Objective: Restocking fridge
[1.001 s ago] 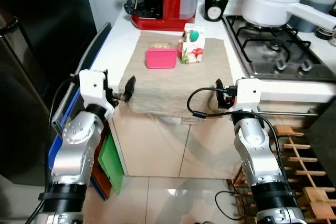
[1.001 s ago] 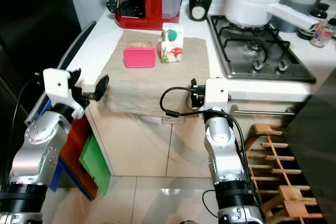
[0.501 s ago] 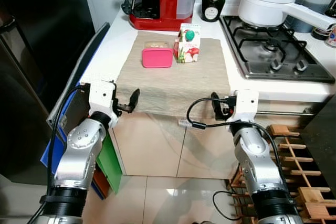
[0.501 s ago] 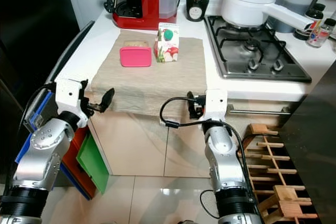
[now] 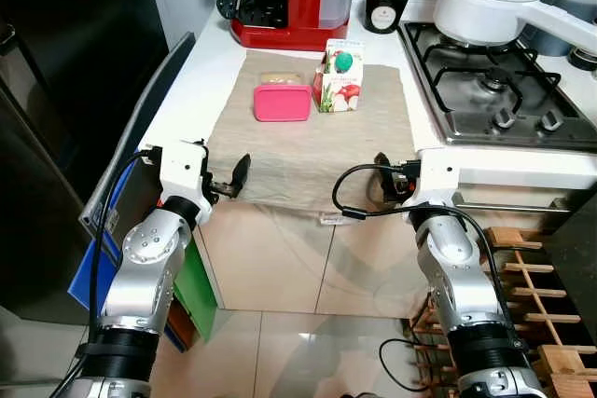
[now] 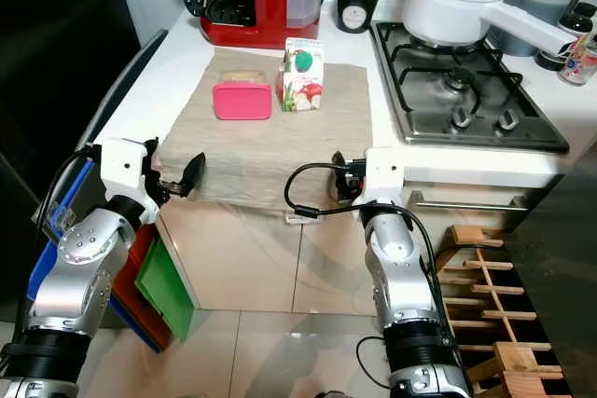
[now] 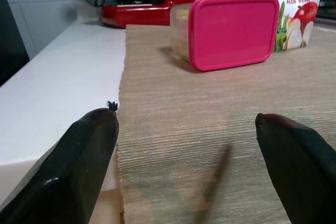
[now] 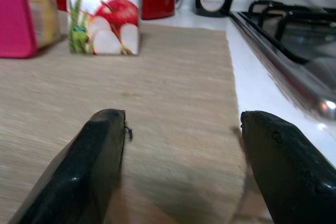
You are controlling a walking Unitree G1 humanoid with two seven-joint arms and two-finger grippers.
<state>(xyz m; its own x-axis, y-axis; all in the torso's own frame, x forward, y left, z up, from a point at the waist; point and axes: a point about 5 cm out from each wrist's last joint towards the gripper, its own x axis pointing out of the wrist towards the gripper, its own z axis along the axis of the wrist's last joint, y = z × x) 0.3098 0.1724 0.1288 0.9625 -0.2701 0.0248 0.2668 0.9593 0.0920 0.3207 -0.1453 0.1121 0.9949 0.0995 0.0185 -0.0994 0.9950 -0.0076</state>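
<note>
Counter cloth (image 5: 308,146): pink-lidded box (image 5: 284,101), juice carton (image 5: 340,75) upright.

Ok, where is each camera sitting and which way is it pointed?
Head, both eyes: look down at the counter's cloth; both silver arms show.
Left wrist: at the counter edge, faces the pink box; open left hand.
Right wrist: at the same edge, faces the juice carton; open right hand.
Both wrists share the carton and box.
</note>
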